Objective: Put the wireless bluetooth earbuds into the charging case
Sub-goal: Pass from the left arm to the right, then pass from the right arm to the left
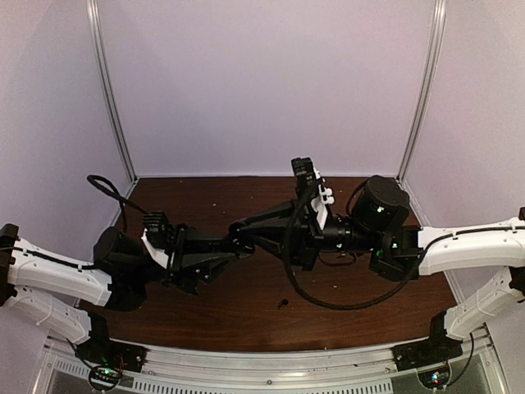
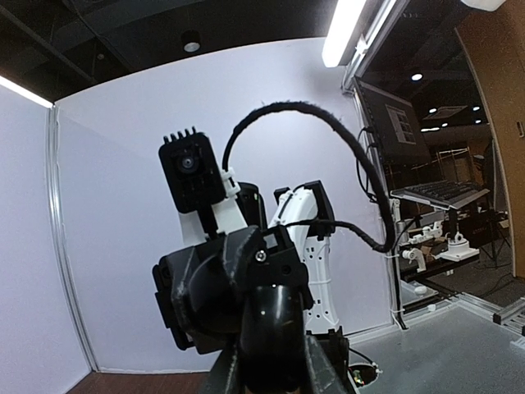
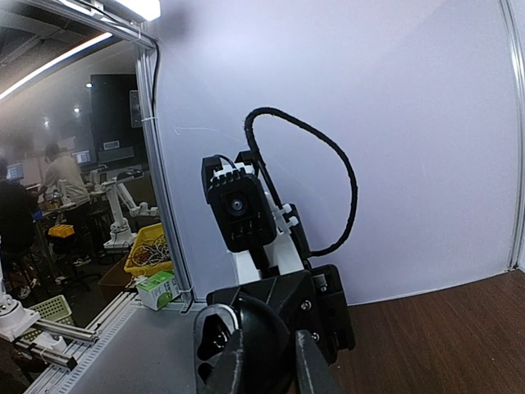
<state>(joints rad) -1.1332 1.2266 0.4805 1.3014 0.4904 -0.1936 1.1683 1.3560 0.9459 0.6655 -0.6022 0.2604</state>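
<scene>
**Operator:** What's the biggest thing around me?

**Spotter:** The white booth walls (image 1: 271, 82), which close you in at the back and on both sides. Past them, your right wrist view shows a workshop with a yellow basket (image 3: 148, 246) and a green-and-white carton (image 3: 157, 289). The carton's print is too blurred to read. Under you lies the dark brown wooden desk (image 1: 246, 320). Open wood shows behind the arms and in a strip along the front metal rail (image 1: 262, 361).

**Operator:** And my arms?

**Spotter:** Your left arm (image 1: 57, 275) and right arm (image 1: 467, 242) reach inward and meet above mid-desk, each wrist camera facing the other. Your left hand (image 1: 232, 244) has its fingers a little apart, closed on a black thing. Your right hand (image 1: 250, 223) is tip to tip with it, and I cannot tell whether it is apart or closed.

**Operator:** The earbuds?

**Spotter:** One tiny black earbud (image 1: 283, 304) lies on the desk near the front. It sits just beside the right arm's drooping cable (image 1: 328, 302), apart from both hands. It is too small to make out more.
</scene>
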